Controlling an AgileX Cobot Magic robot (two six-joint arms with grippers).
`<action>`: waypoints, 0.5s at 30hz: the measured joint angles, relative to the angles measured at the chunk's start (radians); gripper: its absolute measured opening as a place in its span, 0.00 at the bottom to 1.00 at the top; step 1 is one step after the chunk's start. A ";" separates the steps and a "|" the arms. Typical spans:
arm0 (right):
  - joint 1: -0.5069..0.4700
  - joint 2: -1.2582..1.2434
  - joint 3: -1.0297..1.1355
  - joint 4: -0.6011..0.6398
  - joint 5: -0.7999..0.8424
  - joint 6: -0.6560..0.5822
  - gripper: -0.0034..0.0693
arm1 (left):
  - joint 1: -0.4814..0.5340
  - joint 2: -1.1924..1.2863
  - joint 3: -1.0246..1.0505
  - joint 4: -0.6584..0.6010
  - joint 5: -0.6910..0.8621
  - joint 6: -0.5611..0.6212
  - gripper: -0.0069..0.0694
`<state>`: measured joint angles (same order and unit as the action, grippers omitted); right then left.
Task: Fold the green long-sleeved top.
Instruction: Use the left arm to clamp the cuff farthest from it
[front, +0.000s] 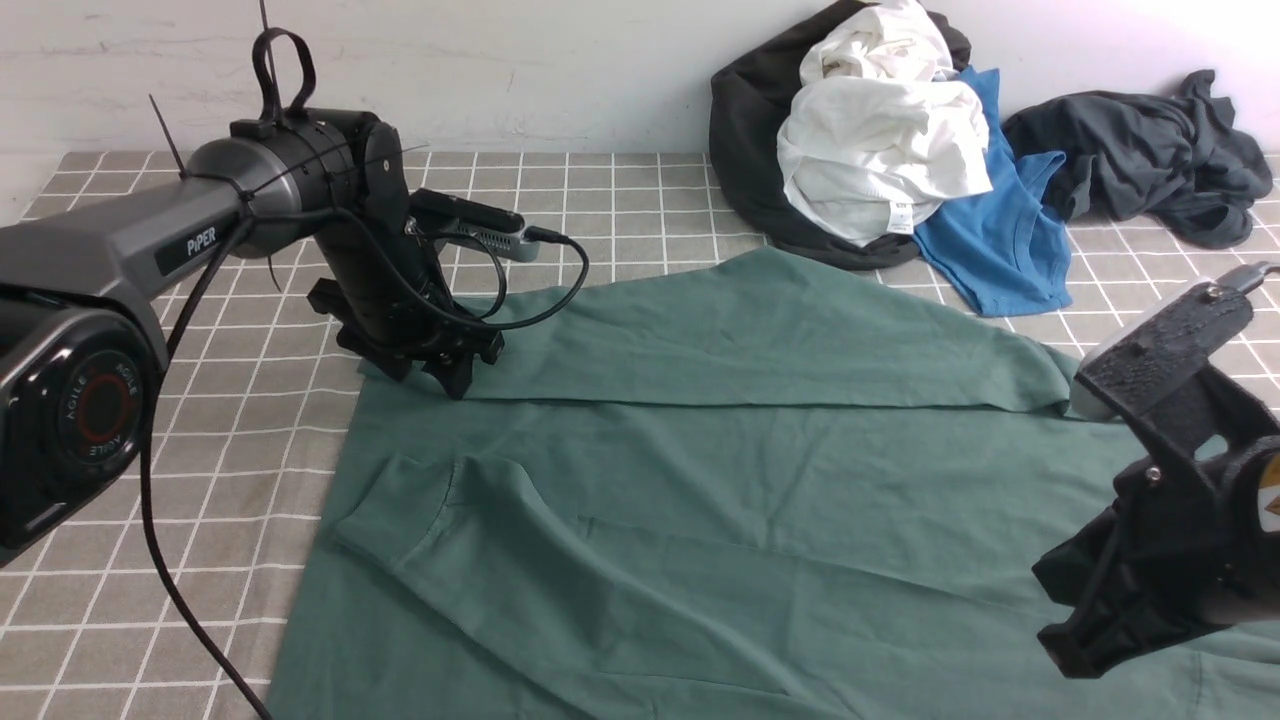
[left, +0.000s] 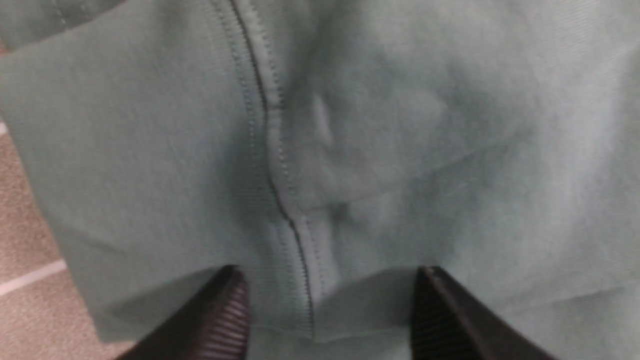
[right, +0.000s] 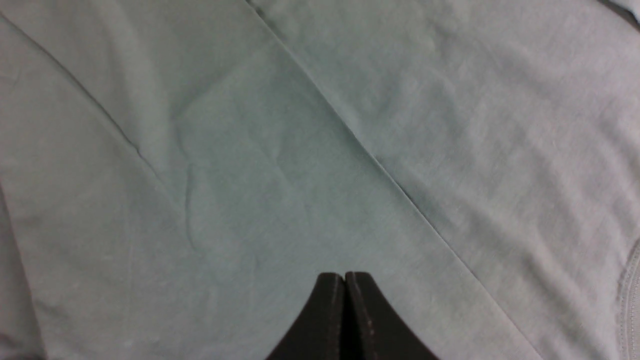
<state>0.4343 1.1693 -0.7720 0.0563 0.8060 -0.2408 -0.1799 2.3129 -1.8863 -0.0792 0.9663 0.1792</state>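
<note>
Top: the green long-sleeved top (front: 700, 470) lies spread on the checked cloth (front: 250, 420), under both pincers. It runs from the L pincer across to the R one and on toward us.
L pincer: the L pincer (front: 450, 375) is down at the top's far left corner, jaws apart, nothing clamped. Its wrist view shows a stitched seam (left: 280, 165) lying betw. the two fingertips (left: 225, 310), w/ the fabric edge and bare cloth just to one side.
Seam: cuff or hem, we can't tell which.
R pincer: the R pincer (right: 345, 287) is closed tip to tip w/ nothing in it. It hangs over the top's right side, w/ plain fabric and a fold line below.
Far flap: a strip of the top is folded over. It starts right at the L pincer and stretches toward the R pincer.
Near sleeve: the near sleeve (front: 430, 510) lies across the body on our side of the L pincer, cuff end nearest it.
Handling: we judge it soft, light, limp cotton. It prob. sags and drags when lifted, w/ little slip on the cloth and nothing to break.
Where to grip: we'd pinch at seams or corners. The doubled stitched edge under the L pincer gives more bite than one layer. Take all layers, else the fold opens.
Clutter: the white garment (front: 880, 140), blue T-shirt (front: 1000, 240) and dark grey garment (front: 1150, 160) are piled beyond the R pincer, well apart from the L pincer. Not ours.
</note>
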 joint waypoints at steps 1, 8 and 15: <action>0.000 0.000 0.000 0.000 -0.003 0.000 0.03 | 0.000 0.001 0.000 0.004 0.000 -0.004 0.49; 0.000 0.000 0.000 0.000 -0.015 0.000 0.03 | 0.000 0.004 -0.007 0.005 0.003 -0.005 0.13; 0.000 0.000 0.000 0.000 -0.015 0.000 0.03 | 0.000 0.001 -0.032 0.005 0.027 -0.005 0.11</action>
<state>0.4343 1.1696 -0.7720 0.0563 0.7908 -0.2408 -0.1799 2.3137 -1.9179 -0.0743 0.9937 0.1742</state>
